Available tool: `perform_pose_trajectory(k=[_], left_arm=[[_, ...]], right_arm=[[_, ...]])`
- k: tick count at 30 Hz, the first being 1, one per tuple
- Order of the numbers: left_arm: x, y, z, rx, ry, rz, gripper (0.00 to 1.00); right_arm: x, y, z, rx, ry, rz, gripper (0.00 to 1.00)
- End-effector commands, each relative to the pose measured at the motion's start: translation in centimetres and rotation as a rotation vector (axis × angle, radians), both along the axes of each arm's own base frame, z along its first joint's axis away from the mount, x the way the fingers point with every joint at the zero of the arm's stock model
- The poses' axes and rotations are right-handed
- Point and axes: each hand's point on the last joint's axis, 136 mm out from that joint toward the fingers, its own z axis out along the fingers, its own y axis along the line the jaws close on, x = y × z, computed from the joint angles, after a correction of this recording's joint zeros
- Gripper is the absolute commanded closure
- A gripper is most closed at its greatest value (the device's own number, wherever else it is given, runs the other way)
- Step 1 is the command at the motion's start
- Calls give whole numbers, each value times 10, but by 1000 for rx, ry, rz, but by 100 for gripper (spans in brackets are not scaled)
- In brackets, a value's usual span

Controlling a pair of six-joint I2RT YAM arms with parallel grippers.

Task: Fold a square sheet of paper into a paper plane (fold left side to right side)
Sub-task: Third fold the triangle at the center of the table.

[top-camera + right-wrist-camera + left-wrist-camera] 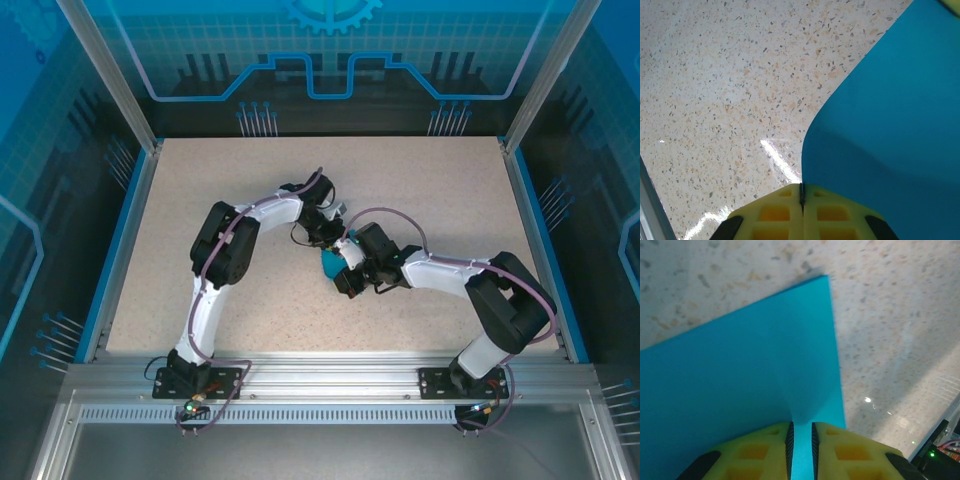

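Note:
The square sheet of paper (329,266) is bright blue and mostly hidden under the two wrists at mid-table. In the left wrist view the sheet (740,370) lies flat with one corner at the top. A raised ridge of it runs into the narrow gap of my left gripper (802,429), whose pads stand slightly apart. My right gripper (801,190) is shut on the sheet's edge, and the sheet (890,120) curves up off the table beside it. From above, the left gripper (327,240) and right gripper (341,264) meet tip to tip over the paper.
The speckled beige table (420,190) is bordered by blue rails at both sides. A metal frame (330,375) carrying the arm bases runs along the near edge. Both forearms arch inward over the centre.

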Motion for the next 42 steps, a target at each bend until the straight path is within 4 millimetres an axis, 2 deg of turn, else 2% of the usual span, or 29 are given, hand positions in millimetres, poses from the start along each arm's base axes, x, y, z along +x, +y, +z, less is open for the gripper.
perform_pose_trajectory(k=[1,9,21,42], left_arm=[[-8,2,-9,24,30,-35,81],[-14,6,-23,50,47,-46,84],[-15,4,-22,50,46,-48,85],[-15,4,-23,51,51,-45,85]], right_arm=[[8,0,4,19,9,-25,100],[21,-19,-1,-14,35,-100,100],[44,-47,-14,-78,68,-244,100],[57,-61,-23,-124,84,-311,100]])
